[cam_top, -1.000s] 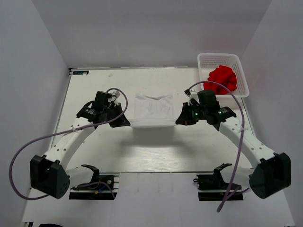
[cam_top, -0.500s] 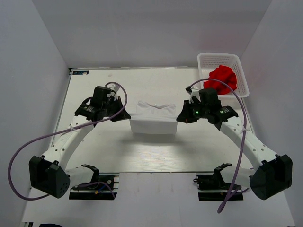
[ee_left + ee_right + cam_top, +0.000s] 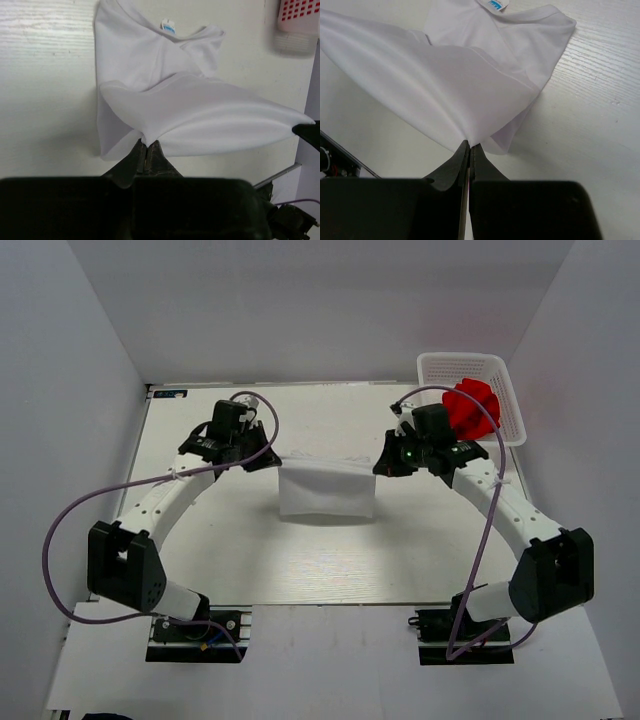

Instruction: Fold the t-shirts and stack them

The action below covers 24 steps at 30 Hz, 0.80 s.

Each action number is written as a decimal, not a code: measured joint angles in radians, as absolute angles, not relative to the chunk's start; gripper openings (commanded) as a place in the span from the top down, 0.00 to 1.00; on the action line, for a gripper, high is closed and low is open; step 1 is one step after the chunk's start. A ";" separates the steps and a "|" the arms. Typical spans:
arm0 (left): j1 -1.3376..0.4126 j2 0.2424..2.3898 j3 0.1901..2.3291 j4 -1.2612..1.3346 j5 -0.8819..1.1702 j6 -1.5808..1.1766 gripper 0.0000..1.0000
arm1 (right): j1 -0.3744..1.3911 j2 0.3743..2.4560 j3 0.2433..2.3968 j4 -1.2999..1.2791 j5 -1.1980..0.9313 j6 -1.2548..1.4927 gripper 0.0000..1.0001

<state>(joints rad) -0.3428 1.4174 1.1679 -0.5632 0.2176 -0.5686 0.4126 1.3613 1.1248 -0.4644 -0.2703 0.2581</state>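
your left fingers (image 3: 142, 152) and right fingers (image 3: 465, 155) are each pinched shut on a corner of the white shirt (image 3: 327, 490), its edge raised over mid worktop (image 3: 250, 560); the red shirt (image 3: 470, 405) sits in the basket (image 3: 440, 365).

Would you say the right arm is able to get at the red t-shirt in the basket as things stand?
Probably not yet: the right gripper is shut on the white t-shirt. Otherwise the red t-shirt lies just beyond it, uncovered in the basket.
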 measured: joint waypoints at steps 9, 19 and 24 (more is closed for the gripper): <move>-0.340 1.601 1.322 -0.545 0.184 -0.571 1.00 | 0.363 1.484 1.201 -0.450 -0.273 0.258 1.00; -0.339 1.835 1.523 -0.573 0.129 -0.553 1.00 | 0.308 1.659 1.292 -0.403 -0.326 0.262 1.00; -0.337 1.950 1.622 -0.584 0.110 -0.537 1.00 | 0.282 1.771 1.354 -0.382 -0.353 0.274 1.00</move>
